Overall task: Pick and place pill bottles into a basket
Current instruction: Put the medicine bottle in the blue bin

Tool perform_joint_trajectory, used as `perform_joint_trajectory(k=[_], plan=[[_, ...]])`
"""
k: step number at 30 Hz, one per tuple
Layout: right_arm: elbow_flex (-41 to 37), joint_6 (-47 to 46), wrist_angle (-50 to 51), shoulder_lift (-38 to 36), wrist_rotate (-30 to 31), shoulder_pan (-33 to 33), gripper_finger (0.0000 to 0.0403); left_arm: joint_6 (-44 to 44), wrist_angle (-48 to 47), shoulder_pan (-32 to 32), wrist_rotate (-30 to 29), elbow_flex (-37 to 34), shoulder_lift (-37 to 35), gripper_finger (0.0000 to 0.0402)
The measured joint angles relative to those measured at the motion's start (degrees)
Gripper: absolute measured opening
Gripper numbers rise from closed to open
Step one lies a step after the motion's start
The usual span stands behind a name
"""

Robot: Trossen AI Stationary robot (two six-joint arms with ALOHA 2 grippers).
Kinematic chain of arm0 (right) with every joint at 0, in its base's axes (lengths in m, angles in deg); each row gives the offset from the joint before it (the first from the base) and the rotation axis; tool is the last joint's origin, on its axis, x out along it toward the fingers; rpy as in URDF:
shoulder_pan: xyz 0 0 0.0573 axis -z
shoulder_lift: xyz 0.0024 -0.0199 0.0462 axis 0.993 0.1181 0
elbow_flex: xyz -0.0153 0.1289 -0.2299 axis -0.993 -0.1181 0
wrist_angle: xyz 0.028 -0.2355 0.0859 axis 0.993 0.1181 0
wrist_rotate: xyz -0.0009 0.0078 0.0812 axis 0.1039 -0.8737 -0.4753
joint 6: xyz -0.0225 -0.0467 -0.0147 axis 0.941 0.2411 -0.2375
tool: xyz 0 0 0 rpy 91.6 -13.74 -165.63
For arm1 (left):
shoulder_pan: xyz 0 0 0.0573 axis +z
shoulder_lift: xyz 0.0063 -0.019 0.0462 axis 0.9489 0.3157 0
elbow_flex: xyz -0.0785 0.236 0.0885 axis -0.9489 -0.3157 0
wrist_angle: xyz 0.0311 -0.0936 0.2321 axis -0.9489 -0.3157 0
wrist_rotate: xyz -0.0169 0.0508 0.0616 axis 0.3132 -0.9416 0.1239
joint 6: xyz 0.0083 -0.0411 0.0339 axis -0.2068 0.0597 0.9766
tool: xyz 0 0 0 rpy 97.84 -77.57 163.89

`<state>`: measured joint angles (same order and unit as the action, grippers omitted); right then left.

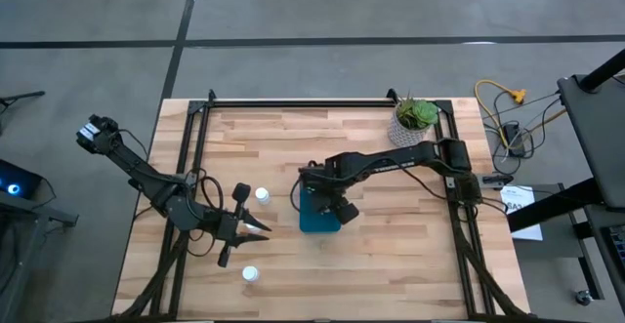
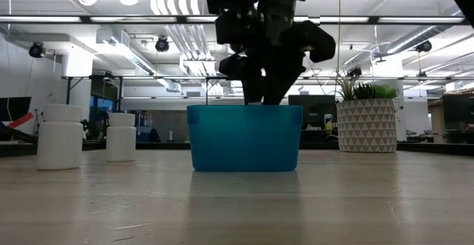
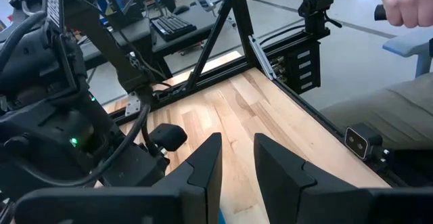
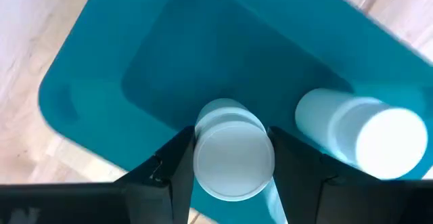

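Wooden table (image 1: 391,255) | right gripper (image 4: 230,166) over basket (image 4: 155,68), clamping pill bottle (image 4: 233,158)

You get even, bright light from ceiling strips (image 2: 244,19), which glare white in the low view. There the right arm (image 2: 263,38) reads as a dark silhouette, and the worktop (image 2: 237,208) carries a soft sheen. In the right wrist view, the lying bottle (image 4: 365,132) blurs and washes out at its end.
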<state>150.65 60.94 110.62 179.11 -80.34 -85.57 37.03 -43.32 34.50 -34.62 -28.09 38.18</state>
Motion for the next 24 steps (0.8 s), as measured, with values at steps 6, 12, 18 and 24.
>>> perform_joint_trajectory(k=[6,12,18,24], plan=[[-0.1,0.6,-1.8,0.2,0.0,0.0,0.0150,0.0,0.0,0.0,0.0,0.0,0.0,0.0070],[-0.6,0.5,-1.3,0.6,0.0,0.0,0.0150,0.0,0.0,0.0,0.0,0.0,0.0,0.0070],[-1.5,0.4,-1.3,0.6,0.0,0.2,0.0150,0.0,0.0,0.0,0.0,0.0,0.0,0.0070],[-2.2,0.4,-1.6,0.5,0.0,0.2,0.0166,0.0,0.0,0.0,0.0,0.0,0.0,0.0070]])
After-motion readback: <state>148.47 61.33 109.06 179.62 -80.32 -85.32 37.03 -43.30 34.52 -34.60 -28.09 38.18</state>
